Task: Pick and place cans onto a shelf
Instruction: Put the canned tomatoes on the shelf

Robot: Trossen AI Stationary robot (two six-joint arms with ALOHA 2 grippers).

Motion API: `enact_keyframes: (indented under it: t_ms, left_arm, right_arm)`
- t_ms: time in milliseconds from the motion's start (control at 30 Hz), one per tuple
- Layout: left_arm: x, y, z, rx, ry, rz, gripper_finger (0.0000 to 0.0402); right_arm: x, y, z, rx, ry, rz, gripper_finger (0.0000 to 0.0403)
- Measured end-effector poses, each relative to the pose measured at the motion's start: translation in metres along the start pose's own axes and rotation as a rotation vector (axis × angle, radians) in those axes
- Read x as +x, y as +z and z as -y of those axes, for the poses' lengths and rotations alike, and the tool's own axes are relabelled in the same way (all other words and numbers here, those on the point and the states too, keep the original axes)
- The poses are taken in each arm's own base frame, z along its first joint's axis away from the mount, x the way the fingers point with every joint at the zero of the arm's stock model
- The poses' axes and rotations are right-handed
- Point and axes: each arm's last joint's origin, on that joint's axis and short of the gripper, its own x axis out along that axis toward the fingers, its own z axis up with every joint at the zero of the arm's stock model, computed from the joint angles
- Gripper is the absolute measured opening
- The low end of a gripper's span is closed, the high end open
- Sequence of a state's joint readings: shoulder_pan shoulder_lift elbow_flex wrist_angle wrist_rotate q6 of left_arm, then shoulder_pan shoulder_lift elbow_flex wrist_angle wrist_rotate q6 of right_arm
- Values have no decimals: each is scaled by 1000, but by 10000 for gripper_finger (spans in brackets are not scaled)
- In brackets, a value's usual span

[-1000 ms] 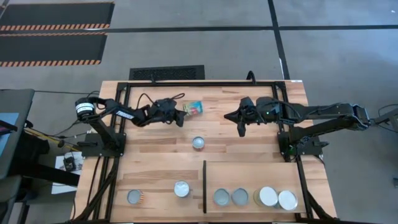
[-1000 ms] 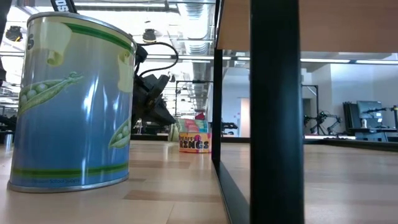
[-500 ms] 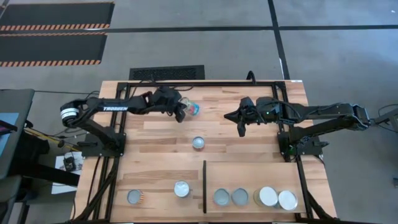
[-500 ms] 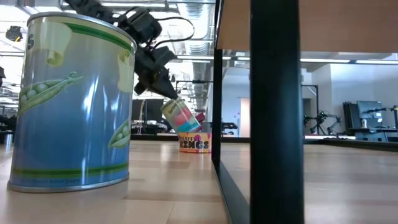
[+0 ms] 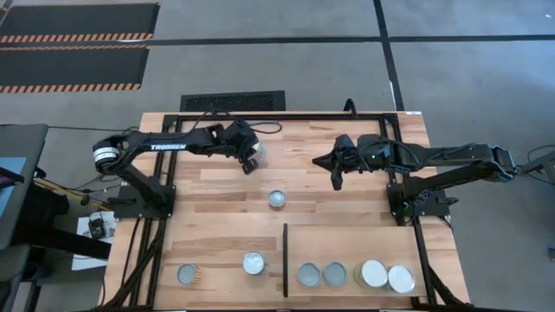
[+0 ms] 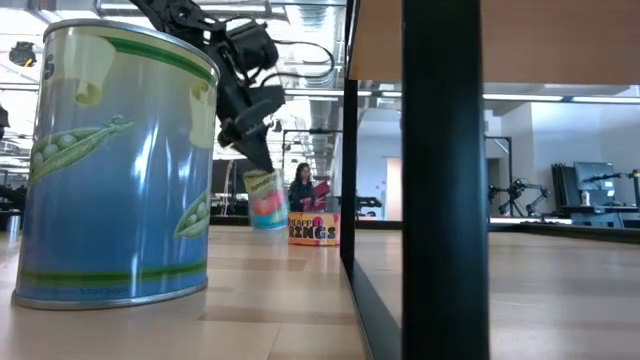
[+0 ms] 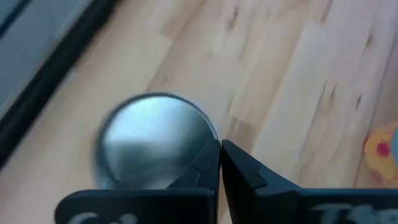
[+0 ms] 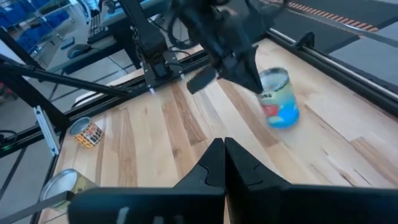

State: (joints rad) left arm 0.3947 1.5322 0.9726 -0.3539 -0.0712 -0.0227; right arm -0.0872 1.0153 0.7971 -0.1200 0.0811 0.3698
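My left gripper (image 5: 251,159) is shut on a can (image 5: 258,156) with a silver top and a blue, pink and yellow label, at the far middle of the table. The low view (image 6: 264,200) and the right wrist view (image 8: 279,99) show the can below the fingers. My right gripper (image 5: 336,178) hovers shut and empty to its right. One can (image 5: 277,199) stands mid-table. Two cans (image 5: 188,275) (image 5: 253,263) stand at the near left. Several cans (image 5: 334,275) stand on the shelf (image 5: 364,243), right of the black divider (image 5: 285,258). My left gripper holds the can by the edge of its silver top (image 7: 202,146), at the rim, with the two fingers (image 7: 208,165) close together. The fingers slant down onto it from above. The can hangs below them, nearly upright; whether its base touches the table I cannot tell.
A large pea can (image 6: 115,165) stands close to the low camera, and a "RINGS" can (image 6: 313,228) stands behind it. The table's black frame (image 5: 286,114) runs along the far edge. A person (image 6: 300,186) shows far off in the room.
My left gripper has taken the can, which lay on its side, and lifted it off the table. The arm has stretched out and the gripper has risen. The can was tipped half a second ago and now hangs lower and nearly upright, slightly further left.
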Motion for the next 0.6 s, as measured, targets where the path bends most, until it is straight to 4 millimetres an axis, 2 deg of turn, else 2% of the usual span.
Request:
enact_keyframes:
  t_ms: [133, 233, 600]
  left_arm:
    - [13, -6, 4, 20, -8, -58, 0]
    - [16, -8, 7, 26, -13, -90, 0]
    - [-8, 22, 10, 68, -23, -85, 0]
  right_arm:
    - [0, 0, 0, -3, 1, 3, 11]
    - [0, 0, 0, -4, 2, 4, 11]
    - [0, 1, 0, -2, 6, 12, 11]
